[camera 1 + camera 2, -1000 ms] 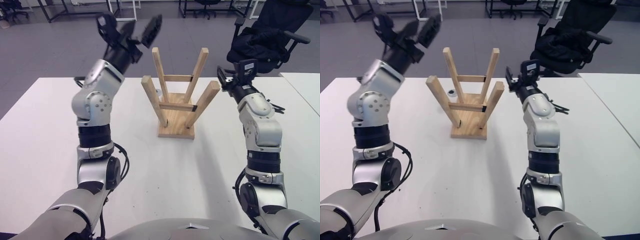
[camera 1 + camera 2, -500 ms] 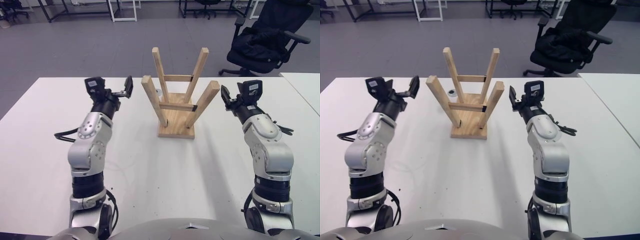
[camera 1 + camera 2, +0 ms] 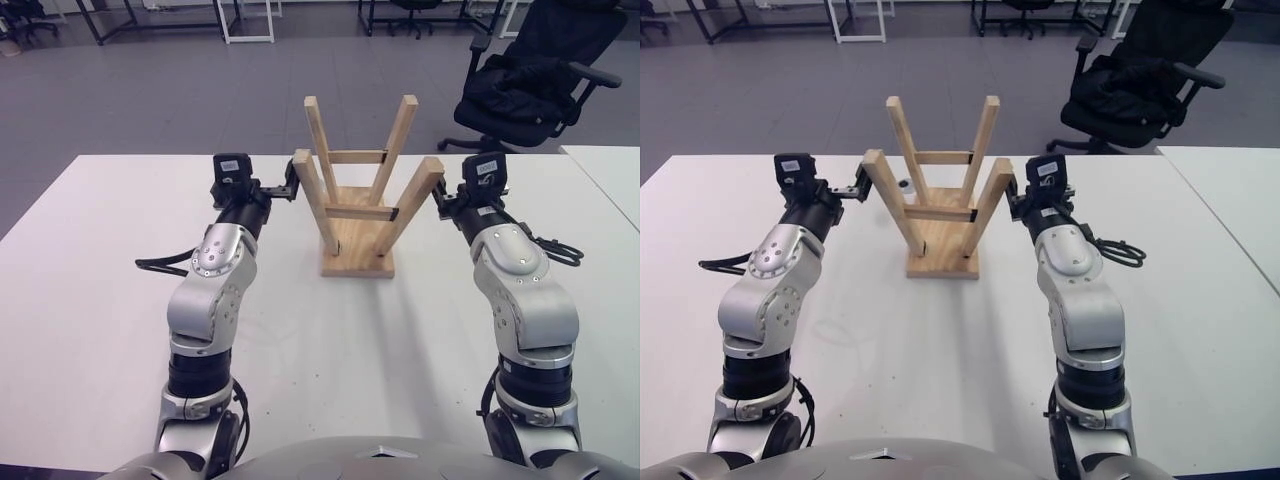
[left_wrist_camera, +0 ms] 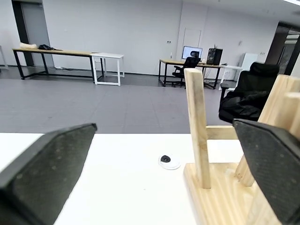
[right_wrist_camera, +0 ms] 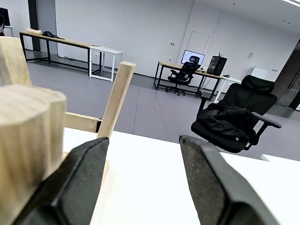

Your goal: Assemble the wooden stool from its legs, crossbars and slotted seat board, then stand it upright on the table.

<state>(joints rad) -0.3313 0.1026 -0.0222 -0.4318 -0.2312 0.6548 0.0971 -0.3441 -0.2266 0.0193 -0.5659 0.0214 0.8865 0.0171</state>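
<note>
Left eye view: upturned stool [image 3: 357, 205] between left tool [image 3: 272, 188] and right tool [image 3: 447, 200].

You cannot tell from the head views whether the left gripper [image 3: 272, 190] touches the left front leg [image 3: 315, 205] of the stool [image 3: 357, 262]. The same goes for the right gripper [image 3: 443, 200] and the right front leg [image 3: 410, 205]. In the left wrist view the stool runs off the picture's edge, and one pad [image 4: 272, 164] hides part of its legs. In the right wrist view the nearest leg [image 5: 28, 122] is blurred and cut off. The small dark round thing [image 4: 167, 160] on the table [image 3: 100, 300] looks like a cable hole.
</note>
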